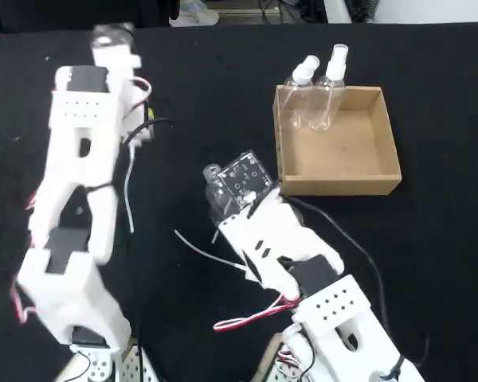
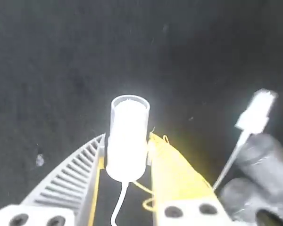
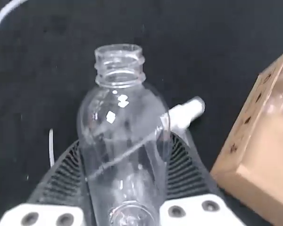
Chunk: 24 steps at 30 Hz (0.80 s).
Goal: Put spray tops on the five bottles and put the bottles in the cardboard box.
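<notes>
1. Close up in the right wrist view, the right tool [image 3: 127, 143] is clamped on a clear bottle [image 3: 120, 113] with a bare, open neck. The bottle's base is cut off at the frame edge.
2. Just behind the bottle, a loose top [image 3: 186, 110] lies on the black bench [image 3: 47, 61], partly hidden by the bottle's shoulder. Its tube reads as a thin line through the clear wall.
3. Beside it, one corner of the box [image 3: 264, 155] enters the frame; the rest is cut off.
4. From above, a dark part of the wrist covers most of the held bottle, and its neck pokes out near the box's near left corner.
5. Farther on, the high view shows what the wrist view misses: two capped bottles [image 1: 317, 95] in the box's far left corner, their heads showing past the far wall.
6. Farthest off, the left tool [image 1: 111, 40] is blurred from above, so its load cannot be told there.
7. Its own wrist view shows the fingers [image 2: 167, 165] pinching a white held top [image 2: 127, 136], whose tube runs off the frame edge.
8. A spare top [image 2: 255, 110] sits off to one side, its tube running towards dark, blurred shapes I cannot identify.
</notes>
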Each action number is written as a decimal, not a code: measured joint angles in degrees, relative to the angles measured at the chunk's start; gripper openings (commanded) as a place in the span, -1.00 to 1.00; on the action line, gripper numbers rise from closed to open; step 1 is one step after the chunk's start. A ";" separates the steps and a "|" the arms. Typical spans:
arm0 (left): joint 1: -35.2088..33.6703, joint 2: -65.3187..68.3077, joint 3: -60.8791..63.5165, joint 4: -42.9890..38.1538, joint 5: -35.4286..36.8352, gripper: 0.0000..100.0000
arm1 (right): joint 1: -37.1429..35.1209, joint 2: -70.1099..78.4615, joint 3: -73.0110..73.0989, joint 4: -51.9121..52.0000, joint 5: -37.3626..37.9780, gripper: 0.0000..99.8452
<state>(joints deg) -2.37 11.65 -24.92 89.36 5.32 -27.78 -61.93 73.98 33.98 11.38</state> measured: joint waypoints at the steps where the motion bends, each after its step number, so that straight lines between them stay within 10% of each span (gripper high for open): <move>1: 0.00 -2.81 0.62 -1.05 0.97 -0.94 | 0.00 0.00 1.05 -1.93 0.00 -0.98; 24: 17.23 -35.34 3.34 -24.79 14.59 -0.94 | 4.57 0.00 5.27 -14.42 -5.01 -0.98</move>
<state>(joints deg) 14.86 -23.69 -21.58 64.57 19.91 -23.21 -61.93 79.25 19.56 6.37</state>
